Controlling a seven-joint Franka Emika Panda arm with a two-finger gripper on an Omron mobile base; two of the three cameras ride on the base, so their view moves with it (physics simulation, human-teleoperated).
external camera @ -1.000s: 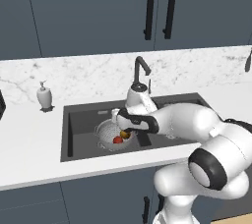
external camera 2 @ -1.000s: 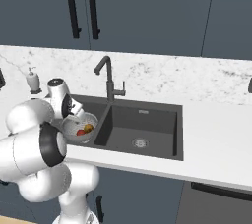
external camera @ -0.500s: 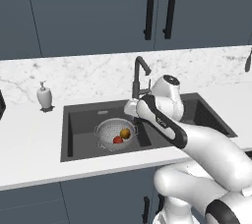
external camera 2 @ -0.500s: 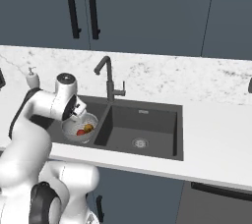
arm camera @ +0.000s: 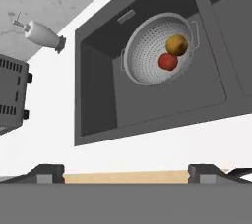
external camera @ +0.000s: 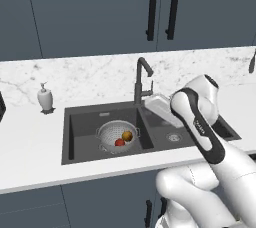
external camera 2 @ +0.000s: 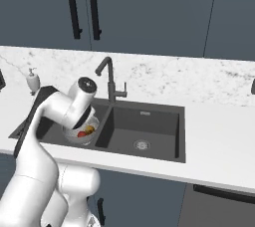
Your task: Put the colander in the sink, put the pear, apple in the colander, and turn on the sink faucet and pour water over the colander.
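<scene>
Far ahead of the jaws (arm camera: 126, 171) and off to their left in the hand view, a dark slotted appliance (arm camera: 12, 93) sits on the white table (arm camera: 47, 120), with the white soap dispenser (arm camera: 42, 34) lying beyond it near the marble backsplash. Moving right, the sink (arm camera: 96, 98) opens as a dark charcoal basin, and the colander (arm camera: 155, 51) rests on its floor, well out in front of the jaws and a little to their right. The apple (arm camera: 168, 61) lies inside the colander nearest the jaws, and the pear (arm camera: 176, 44) lies just past it, the two fruits touching or nearly so. The jaws themselves are released, their two dark tips spread wide at the bottom of the hand view, with nothing between them. In the left base view the soap dispenser (external camera: 45, 97) stands at the left, the colander (external camera: 117, 136) sits in the left basin with the apple (external camera: 120, 142) and pear (external camera: 127, 135) in it, and the sink faucet (external camera: 141, 79) rises behind the divider, close beside the white arm. In the right base view the arm's wrist hangs above the colander (external camera 2: 79, 132), with the sink faucet (external camera 2: 108, 78) just to its right and the second basin further right.
</scene>
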